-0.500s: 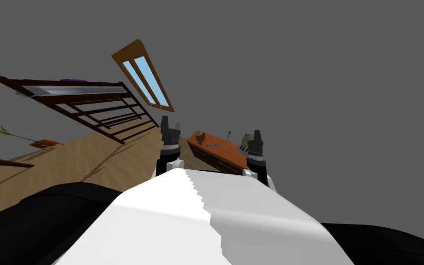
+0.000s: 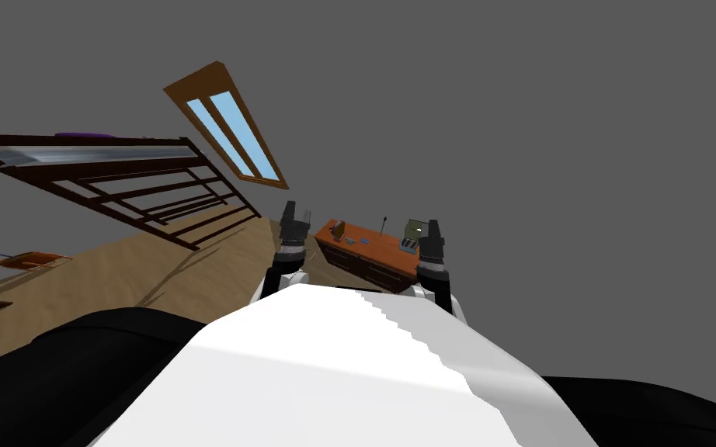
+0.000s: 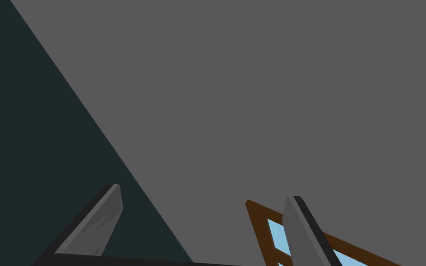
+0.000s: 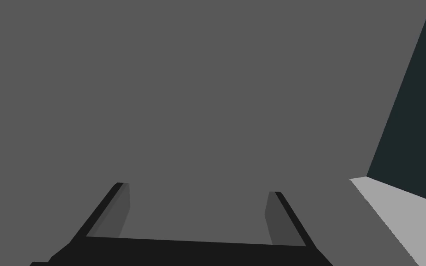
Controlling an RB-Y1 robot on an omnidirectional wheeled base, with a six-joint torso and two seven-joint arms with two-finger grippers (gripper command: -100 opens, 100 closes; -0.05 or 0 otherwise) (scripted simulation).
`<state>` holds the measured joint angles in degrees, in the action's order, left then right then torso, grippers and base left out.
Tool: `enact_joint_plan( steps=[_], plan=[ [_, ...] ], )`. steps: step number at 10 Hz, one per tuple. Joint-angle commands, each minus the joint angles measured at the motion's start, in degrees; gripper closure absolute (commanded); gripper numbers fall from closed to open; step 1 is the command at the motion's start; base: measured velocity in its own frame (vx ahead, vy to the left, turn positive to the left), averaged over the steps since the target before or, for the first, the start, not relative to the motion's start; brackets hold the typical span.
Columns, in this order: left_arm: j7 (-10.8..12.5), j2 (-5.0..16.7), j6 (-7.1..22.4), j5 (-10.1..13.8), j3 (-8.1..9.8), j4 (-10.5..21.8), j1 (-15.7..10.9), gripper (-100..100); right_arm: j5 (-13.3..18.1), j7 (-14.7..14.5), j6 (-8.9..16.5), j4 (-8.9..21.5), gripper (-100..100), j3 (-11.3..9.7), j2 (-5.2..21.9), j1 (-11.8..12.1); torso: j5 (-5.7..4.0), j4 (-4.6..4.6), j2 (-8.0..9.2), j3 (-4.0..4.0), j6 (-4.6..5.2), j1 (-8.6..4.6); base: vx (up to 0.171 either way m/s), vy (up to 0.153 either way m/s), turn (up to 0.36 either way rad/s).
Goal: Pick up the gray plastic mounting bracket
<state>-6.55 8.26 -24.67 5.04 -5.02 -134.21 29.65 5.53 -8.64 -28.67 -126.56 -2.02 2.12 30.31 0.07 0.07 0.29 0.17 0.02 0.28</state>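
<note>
A: Left pincer (image 2: pixel 296 209) and right pincer (image 2: pixel 429 226), both raised ahead of the chest. State of each?

B: Both open. In each wrist view the two fingers stand apart with nothing between them, and neither touches anything.

A: Position of the bracket?

B: Not resolved. An orange-brown tabletop (image 2: pixel 384 250) with dark drawer fronts lies beyond the pincers, well apart from both. It carries several small things (image 2: pixel 358 243), with a brown block (image 2: pixel 338 230), a thin upright rod (image 2: pixel 384 225) and a greenish thing (image 2: pixel 413 228) close by the right pincer as the head view shows it. The bracket is judged to be one of the small flat pieces near the middle, but which one cannot be told at this range.

A: Surroundings?

B: A wooden floor (image 2: pixel 154 264) runs to the tabletop. A dark rack (image 2: pixel 139 182) stands off to the left, with a window (image 2: pixel 232 128) beyond it.

A: Step in hand?

B: Approach, judged from the gap to the tabletop. No reach has begun.

A: Requirement of the next move?

B: Closing on the tabletop until the small things can be told apart. Then identifying the bracket, choosing the nearer arm and lowering its pincer over the piece, jaws wide and set across its narrow side. A thin flat part lying on a surface probably needs a low, square approach, or the blades may slip off it
</note>
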Motion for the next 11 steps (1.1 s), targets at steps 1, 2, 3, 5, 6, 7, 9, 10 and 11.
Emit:
enact_joint_plan(
  steps=[1, 2, 3, 5, 6, 7, 9, 10, 11],
  plan=[
    [1.4, 2.8, 1.1, 1.4, -0.6, 1.1, -0.4, -100, 0.0, 0.0, 0.0, 0.0, 0, 0.0, 0.0, 0.0, 0.0, 0.0, 0.0, 0.0, 0.0, 0.0, -0.053, 0.071, -0.18],
    [2.3, 4.6, 1.7, 2.5, -1.01, 2.1, -0.5, -100, 0.0, 0.0, 0.0, 0.0, 0, 0.0, 0.0, 0.0, 0.0, -0.02, -0.07, -0.04, 0.0, 0.04, -0.049, 0.071, -0.213],
    [3.4, 6.2, 2.5, 3.8, -1.44, 3.3, -0.7, -100, 0.0, 0.0, 0.0, 0.0, 0, 0.0, 0.0, 0.0, 0.01, -0.02, -0.1, -0.06, 0.0, 0.04, -0.062, 0.073, -0.232],
    [5.7, 9.6, 4.5, 6.6, -2.39, 6.2, -1.2, -100, 0.0, 0.0, 0.0, 0.0, 0, 0.0, 0.0, 0.0, 0.01, -0.02, -0.08, -0.05, 0.0, 0.05, -0.062, 0.07, -0.306],
    [6.9, 11.1, 5.8, 8.2, -2.94, 7.9, -1.5, -100, 0.0, 0.0, 0.0, 0.0, 0, 0.0, 0.0, 0.0, 0.01, -0.02, -0.1, -0.06, 0.01, 0.07, -0.069, 0.071, -0.416],
    [8.2, 12.6, 7.3, 9.9, -3.53, 9.9, -1.8, -100, 0.0, 0.0, 0.0, 0.0, 0, 0.0, 0.0, 0.0, 0.02, -0.02, -0.1, -0.06, 0.02, 0.06, -0.079, 0.081, -0.348],
    [10.9, 15.3, 10.8, 13.6, -4.88, 13.6, -2.6, -100, 0.0, 0.0, 0.0, 0.0, 0, 0.0, 0.0, 0.0, 0.03, -0.01, -0.06, -0.04, 0.01, 0.14, -0.067, 0.085, -0.434],
    [10.9, 15.3, 10.8, 13.7, -4.88, 14.2, -2.6, -100, 0.0, 0.0, 0.0, 0.0, 0, 0.0, 0.0, 0.0, 0.04, -0.03, -0.14, -0.08, -0.01, 0.15, -0.032, 0.063, -0.149],
    [12.3, 16.6, 12.5, 15.7, -5.62, 16.6, -3.0, -100, 0.0, 0.0, 0.0, 0.0, 0, 0.0, 0.0, 0.0, 0.02, -0.05, -0.24, -0.13, -0.06, 0.09, -0.04, 0.035, -0.359]
  ],
)
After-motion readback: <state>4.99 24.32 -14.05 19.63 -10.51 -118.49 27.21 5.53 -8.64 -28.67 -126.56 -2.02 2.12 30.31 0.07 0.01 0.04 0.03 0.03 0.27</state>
